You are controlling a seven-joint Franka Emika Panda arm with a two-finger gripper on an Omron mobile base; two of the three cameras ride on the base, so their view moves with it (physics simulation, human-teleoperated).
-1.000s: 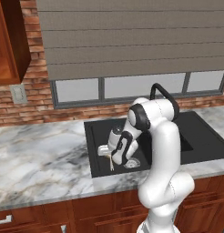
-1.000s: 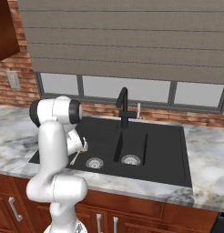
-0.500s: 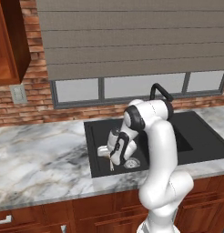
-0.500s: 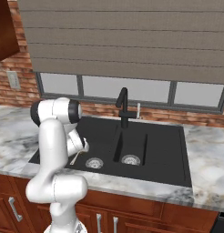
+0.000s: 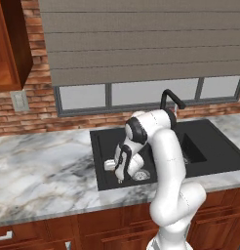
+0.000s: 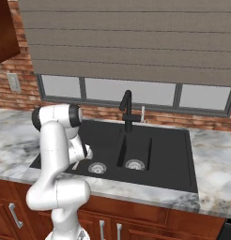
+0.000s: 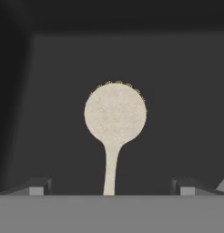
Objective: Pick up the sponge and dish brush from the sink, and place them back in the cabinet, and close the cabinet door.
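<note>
Over sink (image 5: 219, 155) left basin, arm bent down; jaws wide, straddling dish brush (image 7: 114, 119) handle.

Pincer (image 7: 112, 189) low in the sink's (image 5: 107, 139) left basin, jaws wide apart. Dish brush (image 7: 114, 118) lies straight ahead btwn the fingertips, handle toward pincer, bare black floor either side of it & beyond. Basin walls close in ahead & to the left. Drain (image 5: 141, 174) just beside pincer. Faucet (image 6: 127, 108) well behind, above the divider.
</note>
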